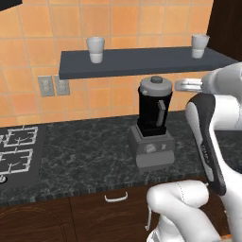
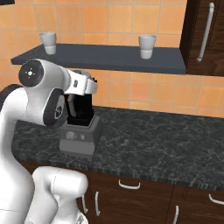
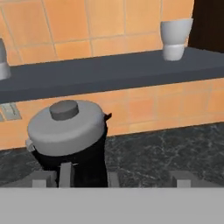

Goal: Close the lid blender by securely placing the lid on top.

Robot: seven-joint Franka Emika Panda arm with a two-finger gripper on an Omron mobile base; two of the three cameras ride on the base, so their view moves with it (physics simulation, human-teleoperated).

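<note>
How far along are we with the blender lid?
The lid already sits on top of the blender jar, level as far as these views show; whether it is pressed fully home cannot be told. The gripper is open beside the jar, holding nothing. What is left: confirming the seat and backing away.

We see a black blender [image 1: 153,113] jar on its grey base, capped by a light-grey lid [image 1: 155,85]. Beneath it lies a dark speckled counter [image 1: 85,151]; behind it orange tiles [image 1: 113,28], a slate-grey shelf [image 1: 137,61], white cups [image 1: 95,49].
</note>
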